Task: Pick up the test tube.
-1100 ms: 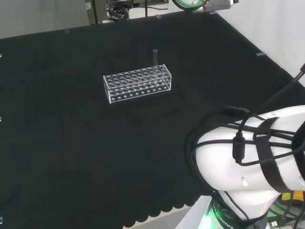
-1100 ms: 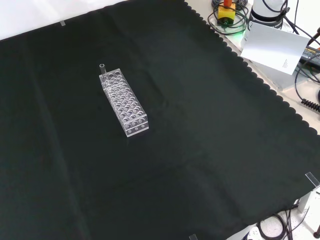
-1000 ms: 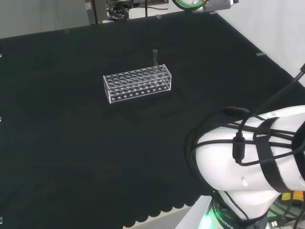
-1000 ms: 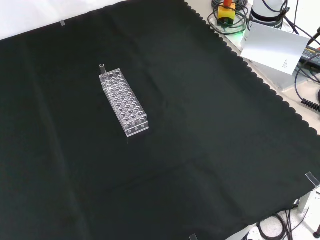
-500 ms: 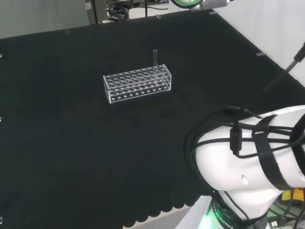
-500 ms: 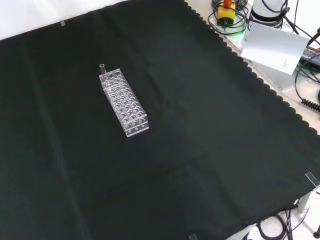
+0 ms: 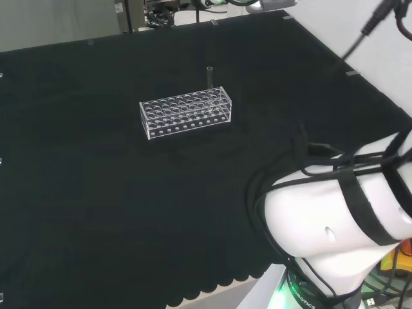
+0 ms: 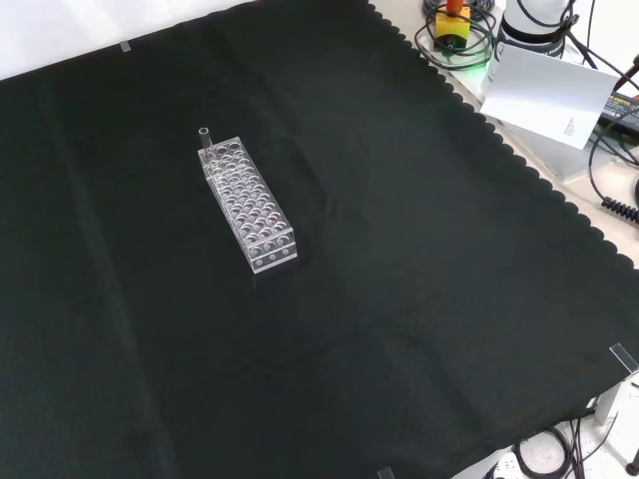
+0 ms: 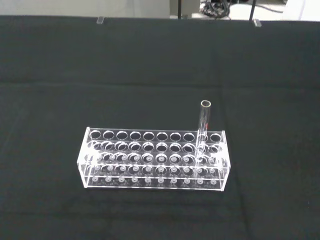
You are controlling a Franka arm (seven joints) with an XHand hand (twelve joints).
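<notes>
A clear test tube (image 9: 204,120) stands upright in a far-row hole near one end of a clear plastic rack (image 9: 155,160) with many holes. In the head view the rack (image 7: 185,112) lies on the black cloth left of the middle, with the tube (image 7: 209,74) rising at its far right corner. From the front camera the rack (image 8: 250,205) runs diagonally and the tube (image 8: 205,139) pokes up at its upper left end. The wrist camera looks at the rack from some distance.
The arm's big white link (image 7: 328,219) with black cables fills the lower right of the head view. Cables, a white card (image 8: 549,95) and a yellow object lie off the cloth at the front view's top right. The cloth has a scalloped edge (image 8: 519,160).
The arm's white link in the head view has tilted upward at its right end, and its cables have swung upward. Rack and tube have not moved.
</notes>
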